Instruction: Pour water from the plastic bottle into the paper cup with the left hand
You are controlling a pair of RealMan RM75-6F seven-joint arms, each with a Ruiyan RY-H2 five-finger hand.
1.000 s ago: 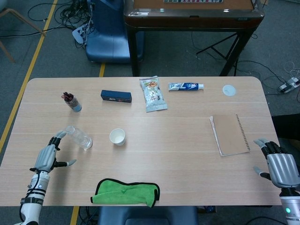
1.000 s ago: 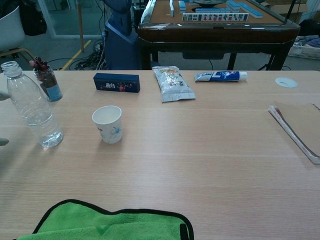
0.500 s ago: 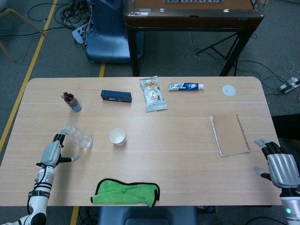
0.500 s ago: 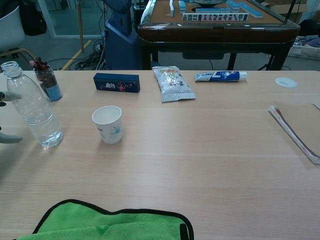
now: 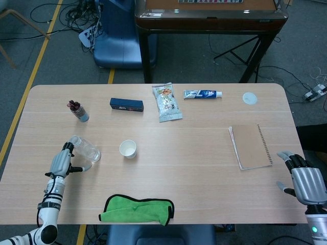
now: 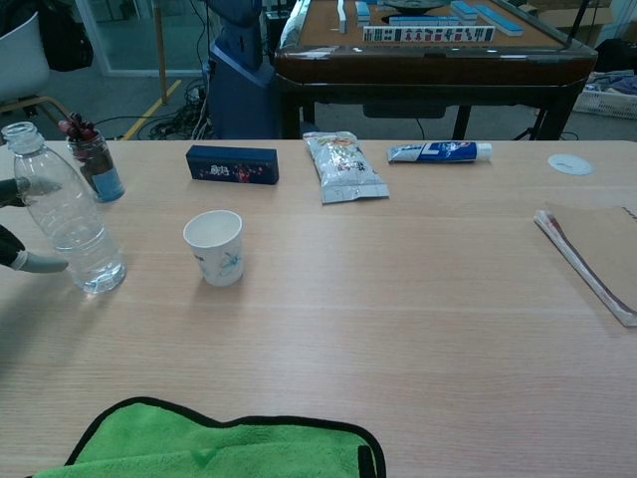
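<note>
An uncapped clear plastic bottle (image 5: 87, 149) with a little water stands upright near the table's left edge; the chest view shows the bottle (image 6: 65, 214) at far left. The white paper cup (image 5: 127, 148) stands upright just right of it, and the cup (image 6: 214, 247) looks empty. My left hand (image 5: 62, 162) is right beside the bottle on its left, fingers apart. Its thumb (image 6: 38, 264) reaches the bottle's base, though I cannot tell whether they touch. My right hand (image 5: 306, 181) hovers open above the table's front right corner, holding nothing.
A green cloth (image 5: 137, 209) lies at the front edge. A small jar (image 5: 78, 111), a dark box (image 5: 126, 104), a snack packet (image 5: 166, 102), a toothpaste tube (image 5: 202, 94) and a white lid (image 5: 250, 98) sit along the back. A notebook (image 5: 250, 146) lies at right.
My left hand has moved right toward the bottle and turned in, its thumb now at the bottle's base. The bottle, cup and right hand have not moved.
</note>
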